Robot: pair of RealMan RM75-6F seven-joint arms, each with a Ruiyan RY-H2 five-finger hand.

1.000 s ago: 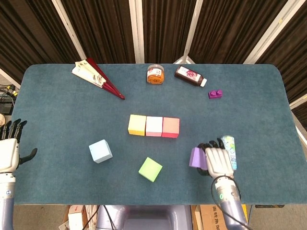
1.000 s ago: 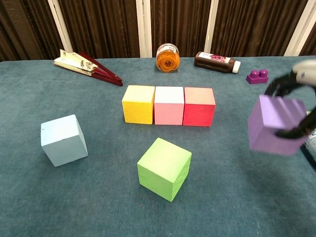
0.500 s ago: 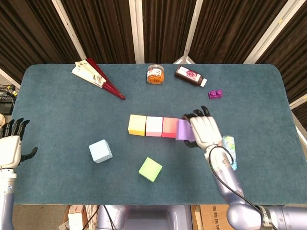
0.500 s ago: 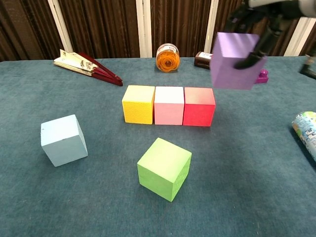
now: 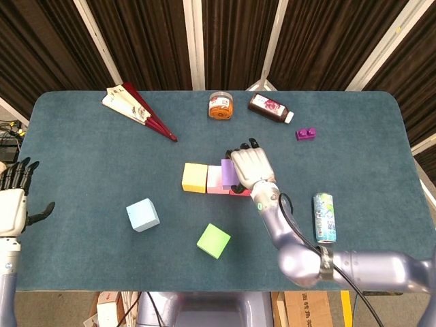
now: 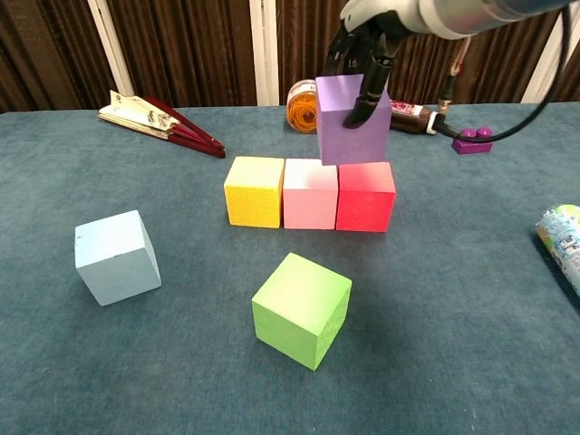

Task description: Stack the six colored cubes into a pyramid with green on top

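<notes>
Six cubes counted: yellow cube (image 6: 254, 190), pink cube (image 6: 310, 193) and red cube (image 6: 365, 196) touching in one row on the tabletop (image 6: 471, 299); purple cube (image 6: 353, 119) gripped by right hand (image 5: 250, 167) above that row; blue cube (image 6: 117, 256) and green cube (image 6: 302, 309) apart in front. Left hand (image 5: 12, 206) empty, fingers spread.

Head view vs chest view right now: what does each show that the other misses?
Only head view: the left hand, open at the table's left edge, and the whole can.
Only chest view: the purple cube is lifted, its underside around the tops of the pink cube and red cube.
Both: the right hand gripping it, plus the yellow, blue and green cubes.
</notes>
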